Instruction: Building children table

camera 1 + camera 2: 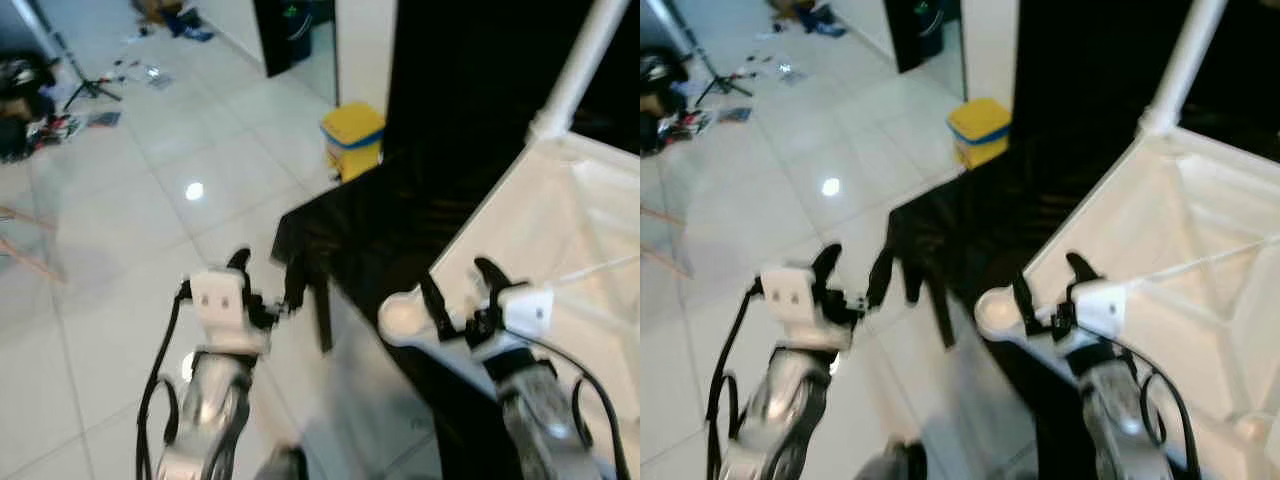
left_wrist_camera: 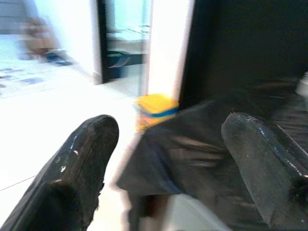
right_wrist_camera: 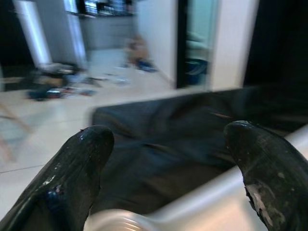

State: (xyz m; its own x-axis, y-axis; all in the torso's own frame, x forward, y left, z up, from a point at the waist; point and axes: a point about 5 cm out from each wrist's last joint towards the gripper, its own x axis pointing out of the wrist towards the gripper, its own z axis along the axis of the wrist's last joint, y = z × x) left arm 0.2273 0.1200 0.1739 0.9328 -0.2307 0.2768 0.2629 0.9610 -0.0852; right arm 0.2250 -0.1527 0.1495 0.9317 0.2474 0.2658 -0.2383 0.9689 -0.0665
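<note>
Okay, I'm over glossy white floor tiles point(image 1: 120, 300), blurry. The upside-down white children's table point(image 1: 560, 250) lies on black cloth point(image 1: 400, 230) at right, one leg point(image 1: 580, 60) pointing up. My right pincer point(image 1: 460, 285) is released, held above its rounded corner. Left pincer point(image 1: 268, 275) released near the cloth's edge. A yellow bin point(image 1: 353, 138) sits beyond.
</note>
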